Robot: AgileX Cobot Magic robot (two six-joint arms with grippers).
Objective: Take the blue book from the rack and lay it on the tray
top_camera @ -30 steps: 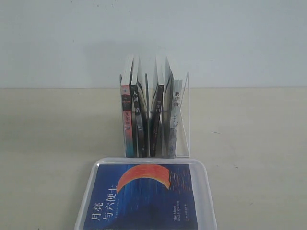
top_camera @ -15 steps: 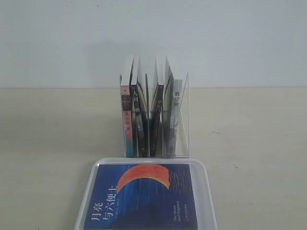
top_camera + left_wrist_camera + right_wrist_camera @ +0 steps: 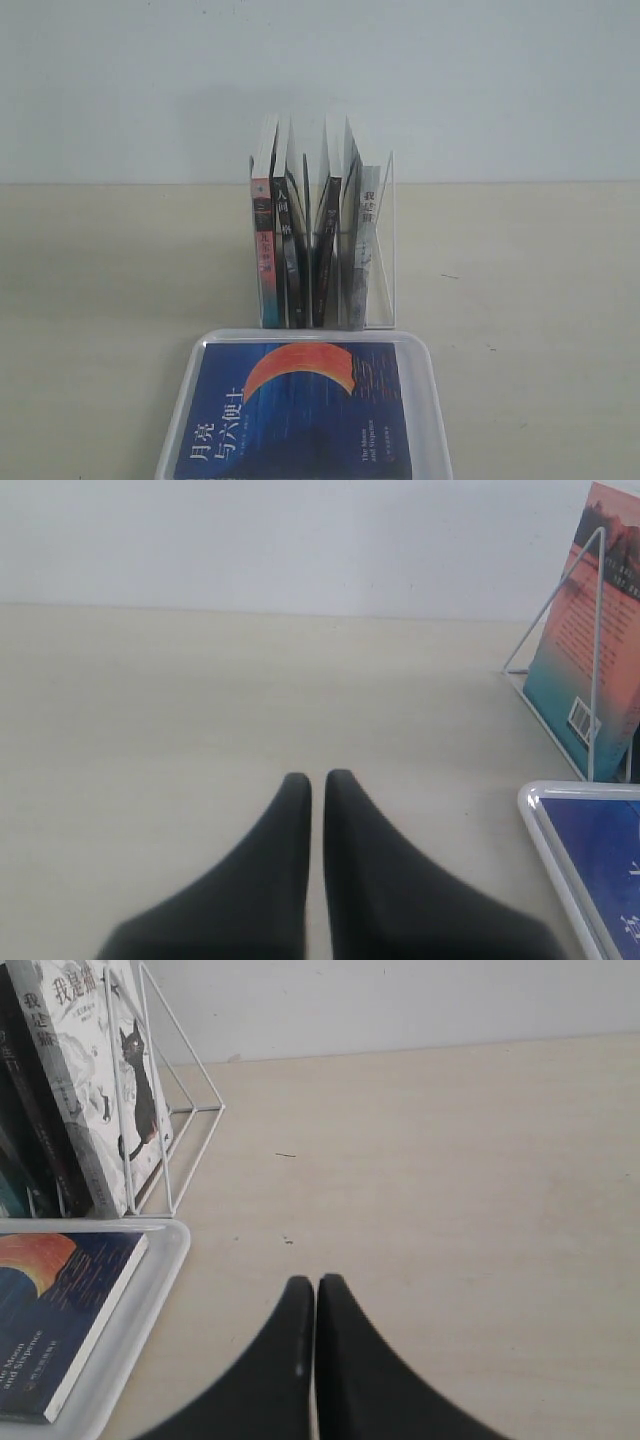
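Logged the blue book (image 3: 300, 410) flat and cover-up inside the tray (image 3: 424, 395), orange crescent showing, near end cut off by the frame. Placed the tray just in front of the rack (image 3: 386, 250), close against its base (could not tell actual contact). Counted several other books upright in the rack, among them a red-and-teal-spined book (image 3: 262, 255) at one end and a grey-white-spined book (image 3: 75, 1090) with a cat on its cover at the other. Marked the left gripper (image 3: 317, 777) clenched on nothing, over bare tabletop (image 3: 200, 730) beside one corner of the tray. Marked the right gripper (image 3: 308, 1280) likewise pressed closed and empty, off the tray's other side. Judged the task as good as done: book out of the rack and resting on the tray. Rated the book a thin paperback: light, bendy, probably slick-covered, likely to droop if pinched by one corner. Reckoned any re-grasp awkward while flat on the tray floor with the low rim in the way. Best taken at the spine, the stiffest part, after tipping one long edge up.
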